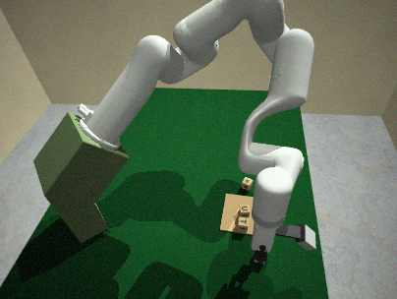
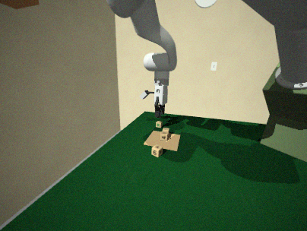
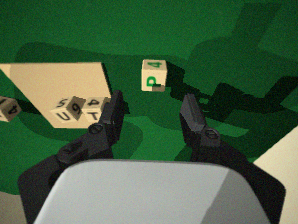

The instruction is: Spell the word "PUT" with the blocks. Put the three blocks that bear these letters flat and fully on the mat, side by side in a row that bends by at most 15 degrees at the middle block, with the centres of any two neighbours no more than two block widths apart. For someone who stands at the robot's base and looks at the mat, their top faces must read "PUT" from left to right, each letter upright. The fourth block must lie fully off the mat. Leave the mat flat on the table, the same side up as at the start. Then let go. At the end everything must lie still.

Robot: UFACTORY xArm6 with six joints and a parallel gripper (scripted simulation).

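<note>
Wrist view, left to right: you have four lettered wooden blocks, one mat and one two-fingered gripper. At the far left, one block, the fourth block, sits off the mat, near its edge. Next, you see one tan square mat on the green surface, carrying two blocks: the U block, then the T block, close together. You cannot tell whether those two touch. Rightmost is one block, the P block, off the mat, showing you a green P and 4. Your xArm Gripper is above it, two fingers parted roughly two-thirds of the way, with nothing held between them. Count on mat: two; off mat: two.
</note>
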